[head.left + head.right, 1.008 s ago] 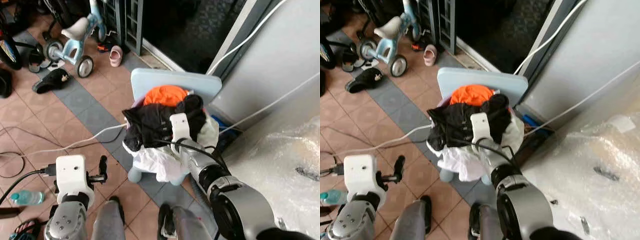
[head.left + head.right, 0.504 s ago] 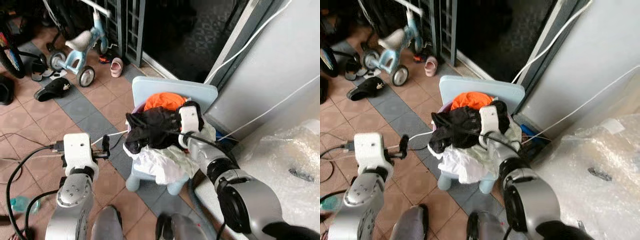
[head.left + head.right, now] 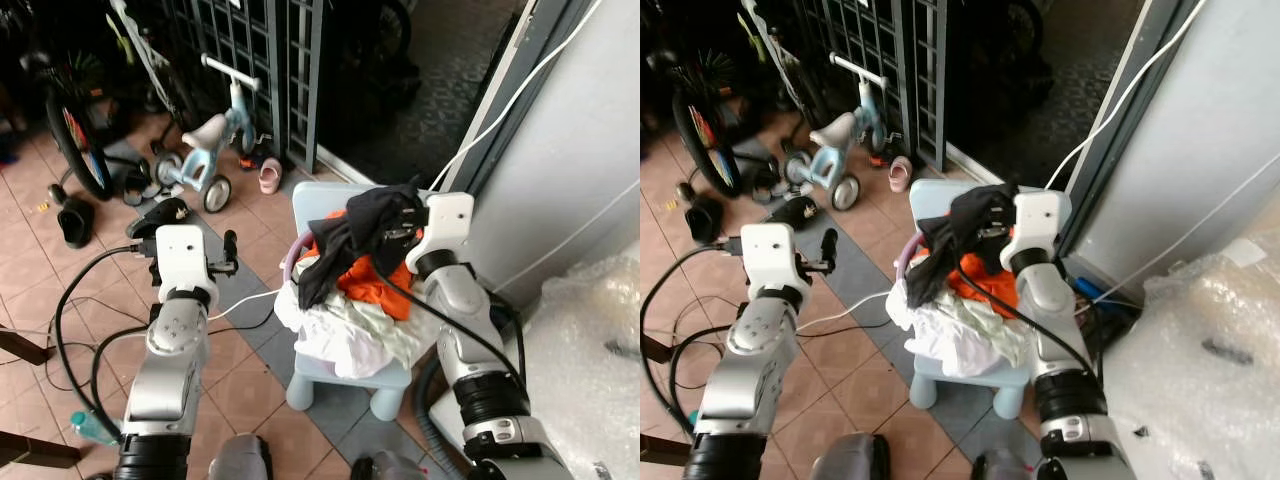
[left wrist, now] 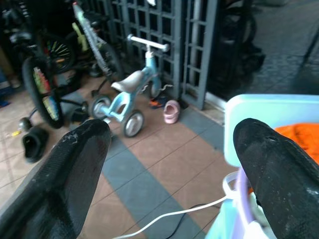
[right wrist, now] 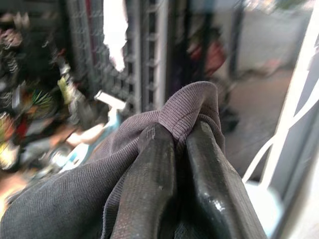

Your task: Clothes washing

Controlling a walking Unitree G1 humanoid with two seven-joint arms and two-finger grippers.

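Terracotta floor tiles point(image 3: 60, 270) with a grey strip run past a dark metal gate point(image 3: 260, 50), a pale blue child's balance bike point(image 3: 215, 140) and a white cable point(image 3: 245, 300). On a small light blue plastic chair point(image 3: 345, 375) sits a heap of white and orange laundry point(image 3: 350, 310). The right end effector point(image 5: 174, 164) is pinched tight on a dark grey ribbed garment point(image 3: 355, 230), held up above the heap. The left end effector point(image 4: 169, 144) hovers beside the chair, fingers spread wide, holding nothing.
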